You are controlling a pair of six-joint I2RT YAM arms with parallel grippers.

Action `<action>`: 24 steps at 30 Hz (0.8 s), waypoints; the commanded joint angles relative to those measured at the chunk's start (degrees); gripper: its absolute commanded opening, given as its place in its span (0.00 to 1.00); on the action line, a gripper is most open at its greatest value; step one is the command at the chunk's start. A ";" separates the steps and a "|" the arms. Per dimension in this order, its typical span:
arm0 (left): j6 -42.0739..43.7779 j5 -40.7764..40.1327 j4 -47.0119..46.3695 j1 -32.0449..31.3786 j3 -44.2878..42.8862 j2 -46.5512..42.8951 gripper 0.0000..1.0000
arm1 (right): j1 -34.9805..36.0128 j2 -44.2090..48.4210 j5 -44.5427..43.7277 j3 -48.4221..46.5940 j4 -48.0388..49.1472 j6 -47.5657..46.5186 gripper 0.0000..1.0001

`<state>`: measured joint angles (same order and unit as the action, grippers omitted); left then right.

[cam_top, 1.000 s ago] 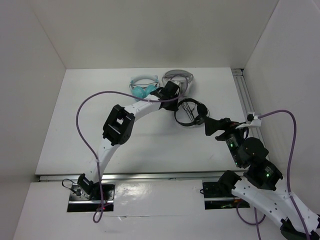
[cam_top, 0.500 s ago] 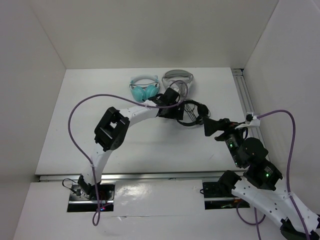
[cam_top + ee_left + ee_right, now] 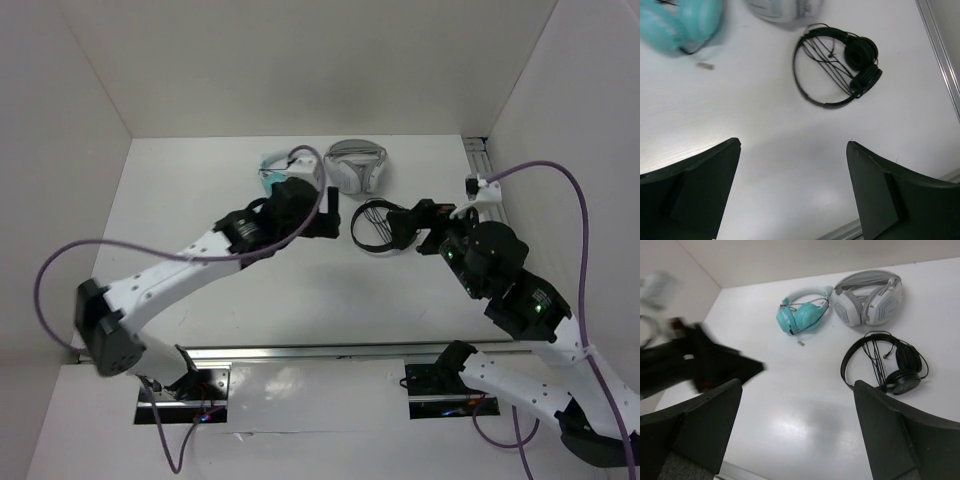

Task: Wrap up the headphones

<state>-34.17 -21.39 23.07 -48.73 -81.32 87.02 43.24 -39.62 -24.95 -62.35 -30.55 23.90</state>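
Both arms stretch forward over the tabletop [image 3: 200, 200]. The left end effector [image 3: 793, 144] and right end effector [image 3: 798, 384] are spread apart, with the headphones [image 3: 861, 51] lying between them, untouched.

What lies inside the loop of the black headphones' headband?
Several strands of the cable cross the loop of the headphones, over bare table. Where the strands end near the earpads cannot be seen, because the pads cover that part.
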 commanded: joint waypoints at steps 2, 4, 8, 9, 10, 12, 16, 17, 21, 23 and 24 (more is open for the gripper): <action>-7.21 -15.60 16.16 -2.76 8.27 -16.59 1.00 | -0.35 -5.47 3.05 -8.75 -14.62 -1.40 1.00; -11.24 -17.28 20.94 -3.91 12.82 -27.62 1.00 | -0.35 -4.34 3.68 -9.28 -15.94 -1.40 1.00; -14.34 -15.80 28.69 -5.23 18.99 -47.70 1.00 | -0.35 -0.73 7.62 -10.51 -17.53 -1.40 1.00; -14.34 -15.27 31.74 -5.23 19.79 -51.30 1.00 | -0.35 -0.73 8.24 -11.04 -18.58 -1.40 1.00; -14.86 -15.26 33.43 -5.23 20.32 -54.56 1.00 | -0.35 -0.03 8.86 -11.04 -19.80 -1.40 1.00; -15.48 -15.79 37.20 -5.23 20.32 -61.75 1.00 | -0.35 -0.02 10.09 -11.74 -21.04 -1.40 1.00; -17.16 -16.50 41.45 -5.76 19.53 -67.32 1.00 | -0.35 1.64 9.57 -10.70 -22.19 -1.40 1.00; -17.15 -16.49 41.44 -5.76 19.53 -67.34 1.00 | -0.35 1.65 9.57 -10.17 -22.19 -1.40 1.00; -18.47 -17.11 42.14 -6.29 19.53 -67.34 1.00 | -0.35 2.26 8.43 -9.03 -21.66 -0.87 1.00; -19.17 -17.11 42.67 -6.29 19.53 -66.11 1.00 | -0.35 2.26 8.43 -8.50 -21.05 -0.87 1.00; -19.18 -17.11 42.67 -6.29 20.31 -66.11 1.00 | -0.35 2.26 8.43 -8.49 -21.05 -0.87 1.00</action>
<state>-51.55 -37.47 65.43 -54.70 -61.63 19.77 43.13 -37.74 -16.56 -71.24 -51.07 23.09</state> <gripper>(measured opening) 0.998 0.999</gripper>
